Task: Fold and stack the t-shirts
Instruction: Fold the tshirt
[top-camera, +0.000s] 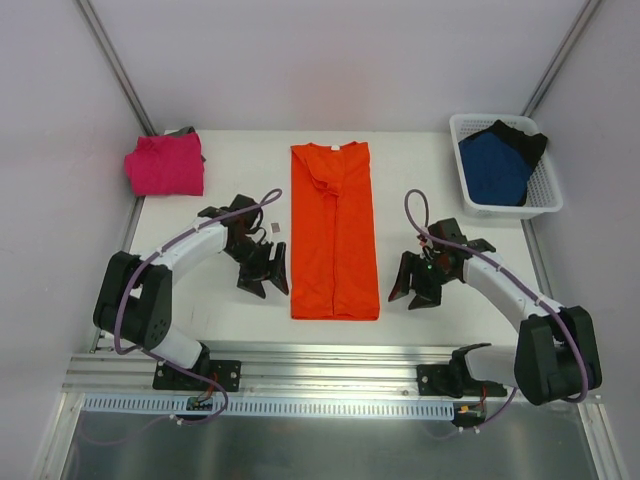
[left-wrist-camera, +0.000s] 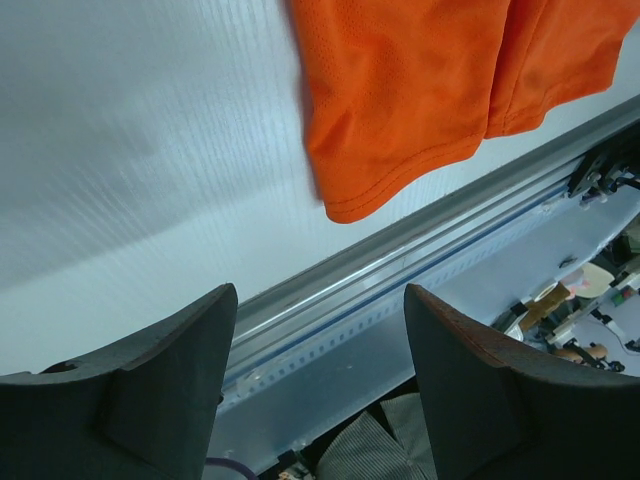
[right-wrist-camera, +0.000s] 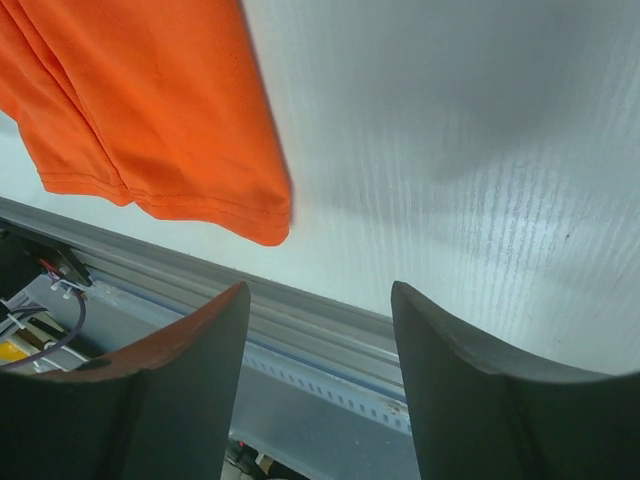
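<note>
I had both sets of jaws standing apart with nothing between them. The left gripper (top-camera: 265, 270) and the right gripper (top-camera: 412, 285) flanked the near end of the orange t-shirt (top-camera: 334, 240), each just beside a long edge and touching no cloth.

In the left wrist view the hem corner lay straight ahead of the gap between the fingers. In the right wrist view the other corner lay ahead and off to the left.

I judged the step in hand to be taking those two hem corners and folding the strip up toward the collar. To do it well I would have moved each gripper inward until its corner sat squarely between the fingers. I would have gone low enough to catch every layer, not only the top flap, then closed both together and lifted level so the hem did not skew.

The shirt lay flat on the table (top-camera: 230, 190) as a long narrow strip. Its sides were turned in and met along a line down the middle, with a little rumpling by the collar at the end far from the jaws. The cloth looked thin and finely meshed, with a stitched hem.

Well beyond the left jaws sat the magenta shirt (top-camera: 165, 165), folded. Beyond the right jaws, the dark blue shirt (top-camera: 495, 165) and black shirt (top-camera: 525, 140) lay in the basket (top-camera: 545, 205).
</note>
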